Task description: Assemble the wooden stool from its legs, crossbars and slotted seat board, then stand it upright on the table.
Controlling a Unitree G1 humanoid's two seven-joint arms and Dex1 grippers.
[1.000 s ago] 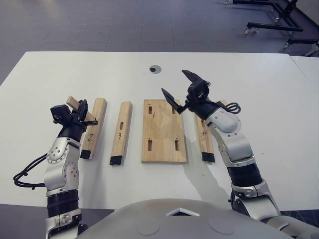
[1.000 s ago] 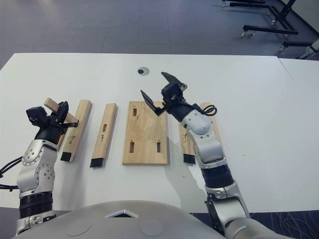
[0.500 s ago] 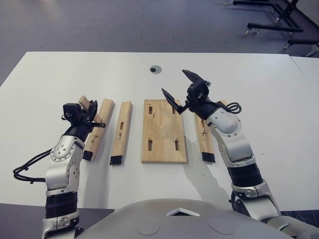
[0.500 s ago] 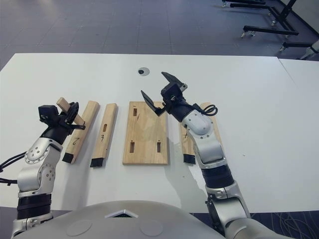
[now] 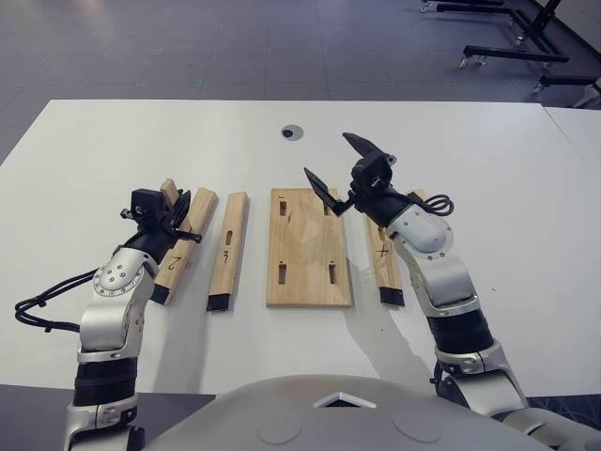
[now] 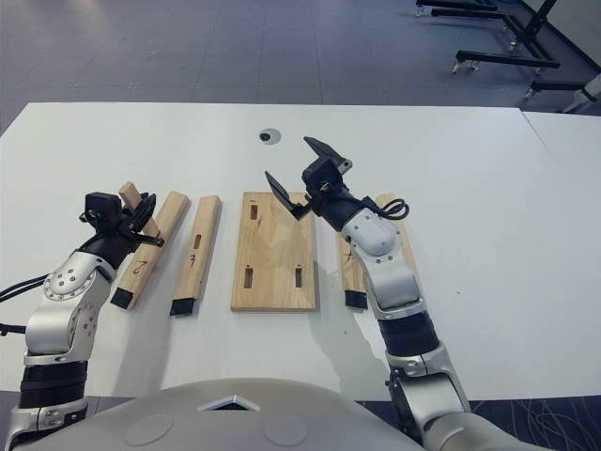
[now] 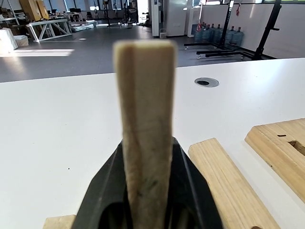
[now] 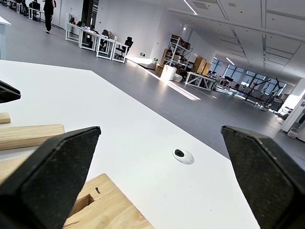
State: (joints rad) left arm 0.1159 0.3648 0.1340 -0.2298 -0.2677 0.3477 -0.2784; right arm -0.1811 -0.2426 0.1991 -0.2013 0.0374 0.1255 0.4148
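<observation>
The white bench (image 5: 488,150) carries the stool parts laid out flat and unassembled. The slotted seat board (image 5: 308,246) lies in the middle, its long axis running straight away from the robot, with 4 slots showing, 2 near the far end and 2 near the close end.

To its left lie 2 legs, both with the black-capped end toward the robot. The leg marked 2 (image 5: 181,252) is the outer one and slants, its far end leaning in toward the board. The second leg (image 5: 228,249) lies between it and the board, nearly parallel to the board. On the board's right a third leg (image 5: 385,268) lies along the board, black cap also toward the robot, partly under the right arm.

The left hand (image 5: 174,218) is clenched on a short crossbar (image 7: 145,119), which sticks out between the fingers and stands upright, leaning slightly to the left. It is held at the far end of the leg marked 2; whether the 2 pieces touch cannot be told.

The right hand (image 5: 326,154) hangs above the far right corner of the seat board, fingers spread wide, grasping nothing.

A small round cable port (image 5: 293,132) sits in the bench beyond the board
</observation>
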